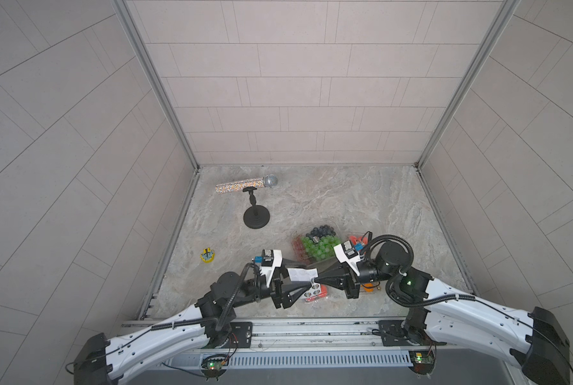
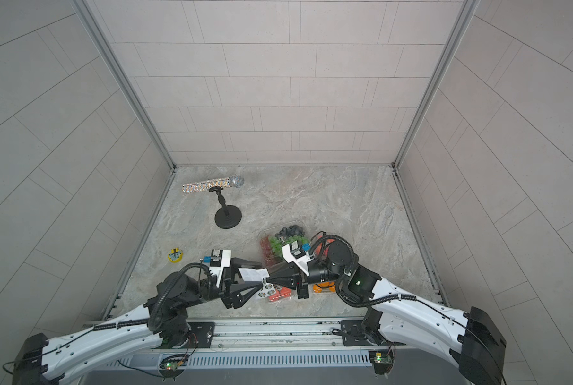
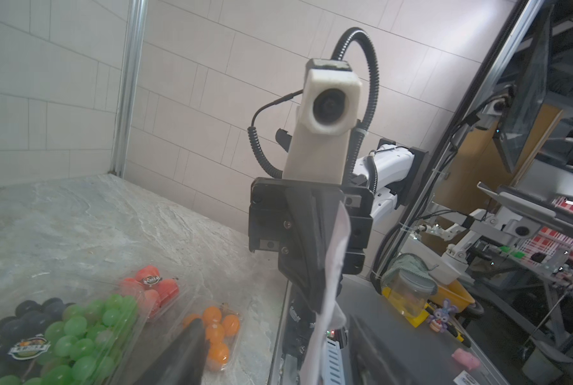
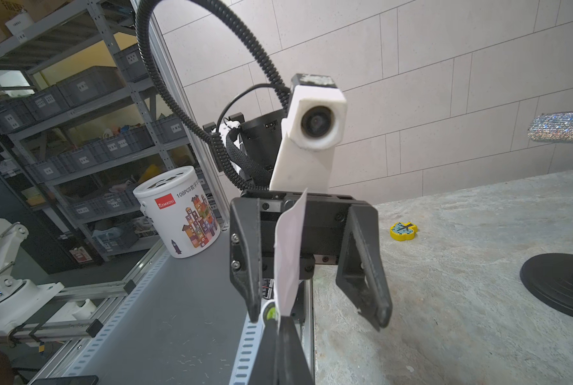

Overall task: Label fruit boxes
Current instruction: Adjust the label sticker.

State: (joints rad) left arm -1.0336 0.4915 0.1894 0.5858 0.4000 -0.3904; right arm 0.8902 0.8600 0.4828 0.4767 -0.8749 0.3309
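The fruit boxes lie front right: a large one with green grapes and blueberries (image 1: 316,245) (image 2: 285,243) (image 3: 61,333), a red-fruit box (image 1: 358,238) (image 3: 151,283), an orange-fruit box (image 2: 323,286) (image 3: 216,333), and another red-fruit box (image 1: 318,295) (image 2: 278,295) under the grippers. The two grippers meet tip to tip above it. My right gripper (image 1: 315,278) (image 2: 267,278) (image 4: 280,321) is shut on the white sticker sheet (image 1: 300,274) (image 4: 288,253) (image 3: 335,260). My left gripper (image 1: 310,276) (image 2: 261,275) (image 4: 318,318) (image 3: 275,321) is open, with the sheet hanging between its spread fingers.
A glittery microphone (image 1: 245,185) rests on a black stand with a round base (image 1: 256,218) at the back left. A small yellow toy (image 1: 207,256) (image 4: 403,230) lies at the left. The table's front edge (image 1: 261,316) meets a metal rail.
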